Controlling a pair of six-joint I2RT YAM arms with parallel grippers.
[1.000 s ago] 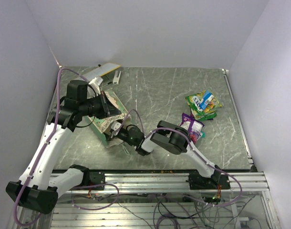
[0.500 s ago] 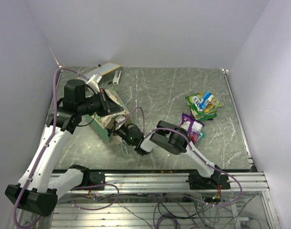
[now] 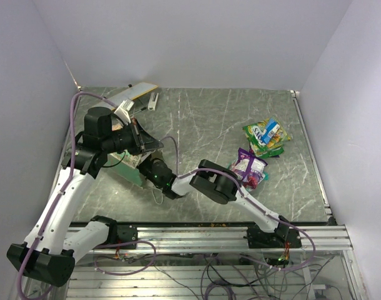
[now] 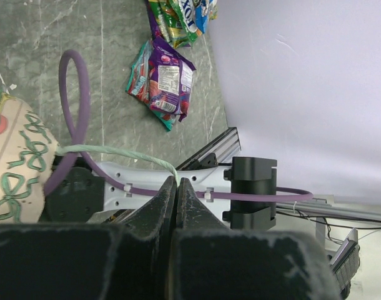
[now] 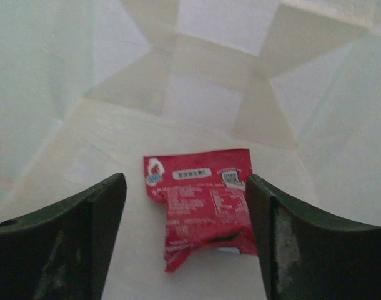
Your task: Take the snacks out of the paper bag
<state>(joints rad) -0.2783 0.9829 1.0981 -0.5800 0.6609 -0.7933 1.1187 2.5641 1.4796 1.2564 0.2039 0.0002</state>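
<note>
The paper bag (image 3: 130,169) lies on its side at the left of the table; its cream patterned panel shows in the left wrist view (image 4: 15,172). My left gripper (image 3: 154,144) is shut on the bag's thin string handle (image 4: 115,151) and holds it taut (image 4: 176,182). My right arm reaches into the bag's mouth, so its gripper is hidden from above. In the right wrist view the right gripper (image 5: 185,182) is open inside the cream bag, its fingers either side of a red snack packet (image 5: 200,206) on the bag's floor, not touching it.
Green and yellow packets (image 3: 266,136) and a pink-magenta packet (image 3: 250,167) lie on the table at the right; they also show in the left wrist view (image 4: 168,78). A flat white and yellow card (image 3: 135,94) lies at the back left corner.
My right arm has pushed further left, deeper into the bag. My left gripper and the bag have barely moved, still holding the handle.
</note>
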